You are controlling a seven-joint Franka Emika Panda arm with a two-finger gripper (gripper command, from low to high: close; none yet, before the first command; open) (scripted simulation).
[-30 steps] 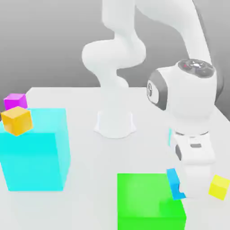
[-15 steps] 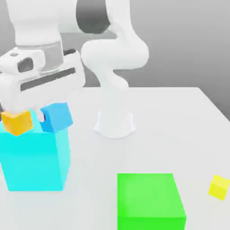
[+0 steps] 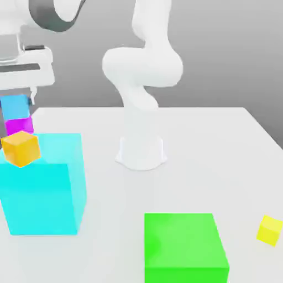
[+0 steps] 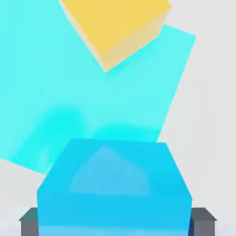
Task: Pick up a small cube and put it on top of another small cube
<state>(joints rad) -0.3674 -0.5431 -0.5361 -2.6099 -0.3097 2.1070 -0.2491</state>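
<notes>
The small light-blue matte cube (image 3: 15, 106) is sitting squarely on the small magenta-purple cube (image 3: 19, 125) — you are holding the claw (image 3: 22, 102) spread around it, released. I judge: be lifting straight up, not grazing the stack or the small orange cube (image 3: 21, 148).

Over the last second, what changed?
The arm carried the light-blue cube from beside the green block across to the exterior view's left and set it on the magenta cube. The orange cube, cyan block, green block and yellow cube stayed put.
</notes>
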